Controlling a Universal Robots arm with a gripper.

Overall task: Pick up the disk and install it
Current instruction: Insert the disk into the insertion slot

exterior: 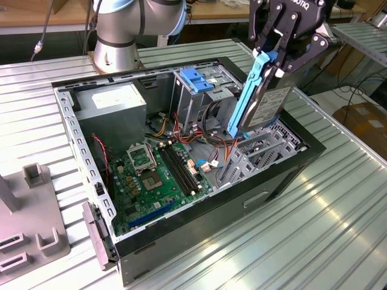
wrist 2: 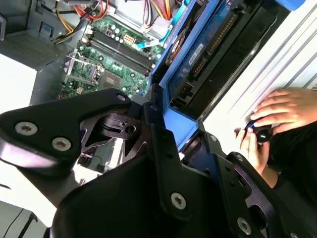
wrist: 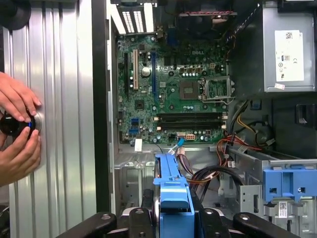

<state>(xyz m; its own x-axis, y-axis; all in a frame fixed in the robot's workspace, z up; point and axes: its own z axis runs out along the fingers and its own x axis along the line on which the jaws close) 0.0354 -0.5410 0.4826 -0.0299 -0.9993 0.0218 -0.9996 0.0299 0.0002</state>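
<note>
The disk (exterior: 266,106) is probably dense and stiff for its size, a metal slab that won't bend. It is also likely delicate, so a knock or a drop would hurt it. Its blue plastic rails look smooth and may give a little under pressure. The safest hold seems to be across the narrow sides near one end, clear of the label face and the connector end.

It has a dark grey body with a pale label on one broad face and a bright blue rail along each long side. In the second wrist view (wrist 2: 213,54) the other face shows dark, with a strip of connectors.

The fingers (exterior: 278,48) are closed on the disk's upper end, pinching it between them. The disk hangs from them on end, tilted, with its lower end dipping into the open computer case (exterior: 284,175). Whether that end touches anything inside, I cannot tell.

Directly below the fingers are grey metal brackets and a tangle of cables (exterior: 211,142). Just beside the disk stands a metal cage with a blue tab (exterior: 196,81). Farther from the fingers lies the green motherboard (exterior: 160,175), and beyond it sits a grey metal box (exterior: 112,106) with a white sticker. The case rests on a ribbed metal desk (exterior: 338,211). In the first wrist view, a person's hands (wrist: 17,129) rest on the desk outside the case, holding a small black knob.
</note>
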